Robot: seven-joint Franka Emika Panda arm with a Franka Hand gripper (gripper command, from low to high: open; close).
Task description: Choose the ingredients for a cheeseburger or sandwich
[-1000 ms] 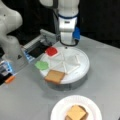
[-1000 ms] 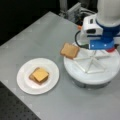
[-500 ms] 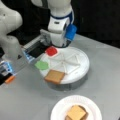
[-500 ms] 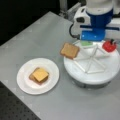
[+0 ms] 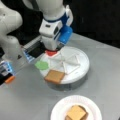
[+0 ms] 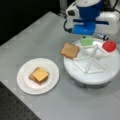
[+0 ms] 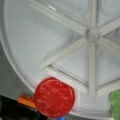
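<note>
Seemingly gripper [image 5: 53,50] above red disc [image 7: 54,97].

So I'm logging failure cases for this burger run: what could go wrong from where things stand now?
The red disc sits right at the divided tray's rim, overhanging it, so a nudge from the gripper just above could tip it off. The toast slice and lettuce also hang over the edge. On the paper plate, the cheese lies skewed on its stack and might slide.
</note>
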